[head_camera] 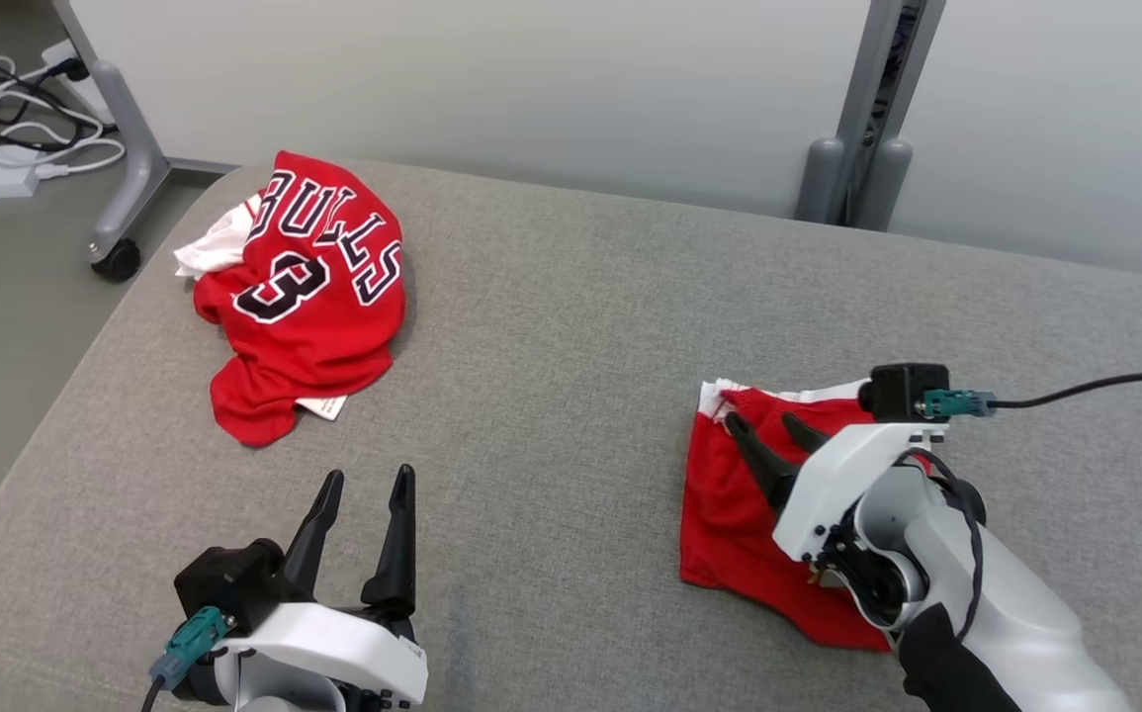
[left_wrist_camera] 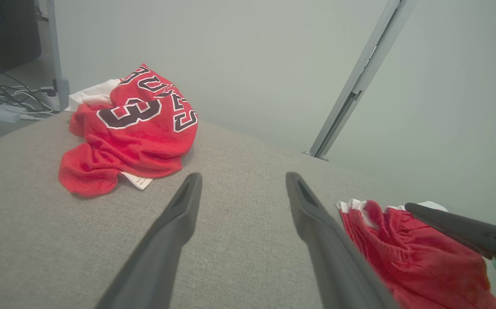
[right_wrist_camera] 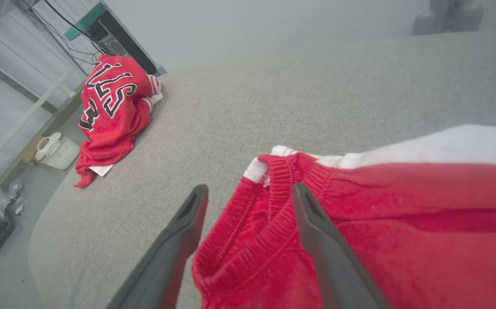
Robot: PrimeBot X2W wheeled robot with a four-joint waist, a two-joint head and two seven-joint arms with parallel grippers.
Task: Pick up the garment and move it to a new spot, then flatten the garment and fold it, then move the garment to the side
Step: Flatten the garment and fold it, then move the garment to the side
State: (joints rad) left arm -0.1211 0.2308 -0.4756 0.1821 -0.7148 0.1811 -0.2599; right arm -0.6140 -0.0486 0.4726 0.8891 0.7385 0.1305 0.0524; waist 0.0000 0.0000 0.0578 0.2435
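Looking at red basketball shorts (head_camera: pixel 729 514) here, folded up small and lying on the right side of the padded grey worktop (head_camera: pixel 580 326), well apart from the crumpled Bulls jersey (head_camera: pixel 313 316) over at the far left.

Right pincer (head_camera: pixel 761 423) spread wide and gripping nothing, with a finger either side of the ribbed elastic waistband (right_wrist_camera: pixel 280 176). Hovering just over the cloth or brushing it, hard to say which. Left pincer (head_camera: pixel 368 475) likewise wide open and empty, parked over bare worktop between the two garments.

Guessing light, floppy knit: zero stiffness, bound to sag and unfold if lifted from a single point. Probably not slippery on that woven cover either, so likely to bunch up if dragged.

Best bet for a hold: pinch through all the layers at the thick waistband edge, or take two corners with both pincers to keep the fold together. Nothing fragile, just prone to coming undone.
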